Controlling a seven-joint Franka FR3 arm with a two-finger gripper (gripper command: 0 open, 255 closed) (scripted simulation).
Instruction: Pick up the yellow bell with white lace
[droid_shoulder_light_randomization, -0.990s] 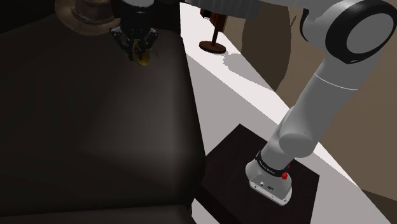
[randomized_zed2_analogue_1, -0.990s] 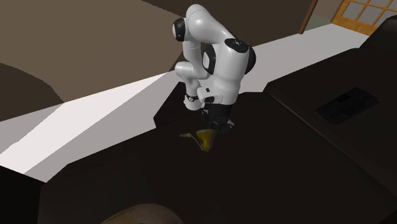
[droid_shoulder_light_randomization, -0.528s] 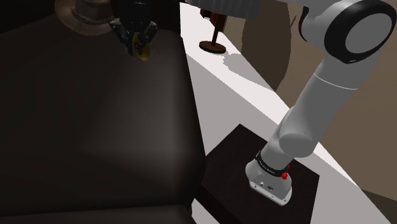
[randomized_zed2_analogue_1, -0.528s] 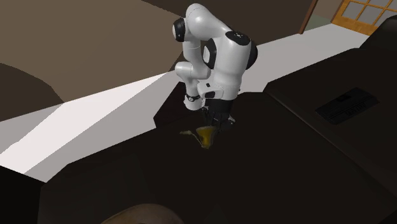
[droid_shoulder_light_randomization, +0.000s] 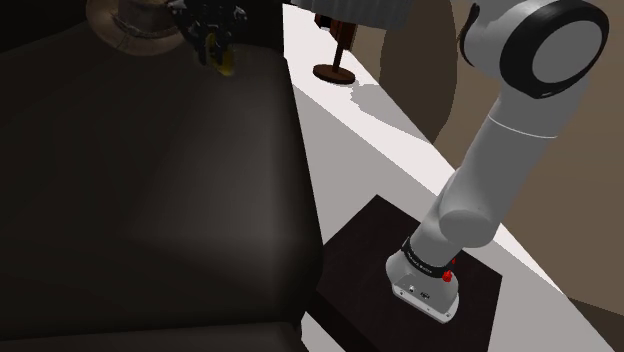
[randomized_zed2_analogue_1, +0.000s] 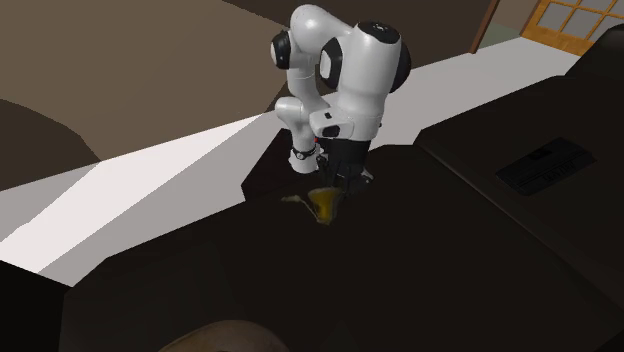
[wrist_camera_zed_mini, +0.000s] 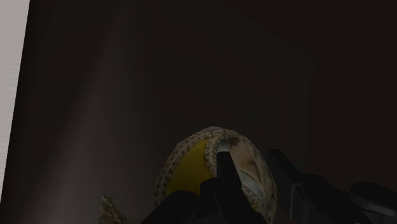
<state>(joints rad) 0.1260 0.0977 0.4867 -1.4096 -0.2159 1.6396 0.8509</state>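
— Start with the big things. What is the bell over?

— A broad dark surface (droid_shoulder_light_randomization: 150, 200) that takes up most of the shoulder view. The white arm (droid_shoulder_light_randomization: 530, 110) reaches across it from its stand to the far end

— And the pincer?

— The black pincer (randomized_zed2_analogue_1: 345, 180) points down at that far end and is closed on the bell (randomized_zed2_analogue_1: 324, 203). In the wrist view its fingers (wrist_camera_zed_mini: 222, 167) clasp the bell's rim, one on each side of the wall

— So where exactly is the bell?

— It hangs tilted from the pincer (droid_shoulder_light_randomization: 210, 45), yellow body showing, with the pale lace trim (wrist_camera_zed_mini: 175, 162) running round the mouth. It looks raised off the surface, though the dark cover makes the gap hard to judge

— Then how much is done?

— I'd say the grasp is made and the bell is carried. What is left, at most, is a clear lift away and a steady hold
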